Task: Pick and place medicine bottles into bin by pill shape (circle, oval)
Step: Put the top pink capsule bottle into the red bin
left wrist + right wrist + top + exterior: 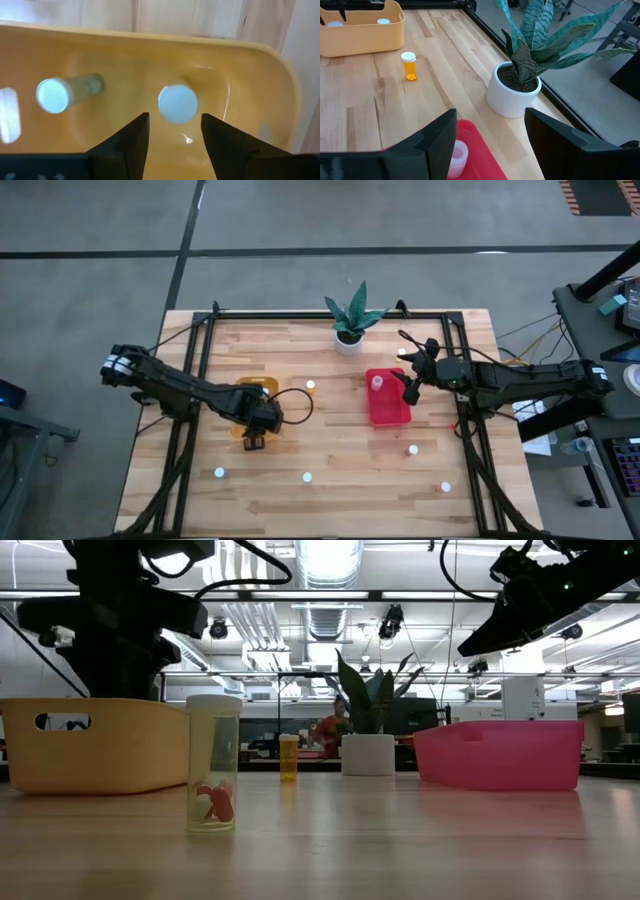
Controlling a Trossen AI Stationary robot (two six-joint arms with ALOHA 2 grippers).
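My left gripper (256, 425) hangs open over the yellow bin (262, 388), fingers pointing down into it. In the left wrist view a white-capped medicine bottle (177, 103) stands on the bin's floor just beyond my left gripper (175, 131), clear of both fingers. A second bottle (55, 94) stands beside it. My right gripper (409, 387) waits open above the red bin (389, 412), which holds one bottle (456, 154). Several more bottles stand on the table, among them an orange one (409, 66) and a clear one with red pills (213, 765).
A white plant pot (349, 340) with a green plant stands at the table's far edge. Loose bottles (307, 477) (219, 473) (413, 449) (446, 488) dot the near half. A dark frame runs along the table's left, right and far sides.
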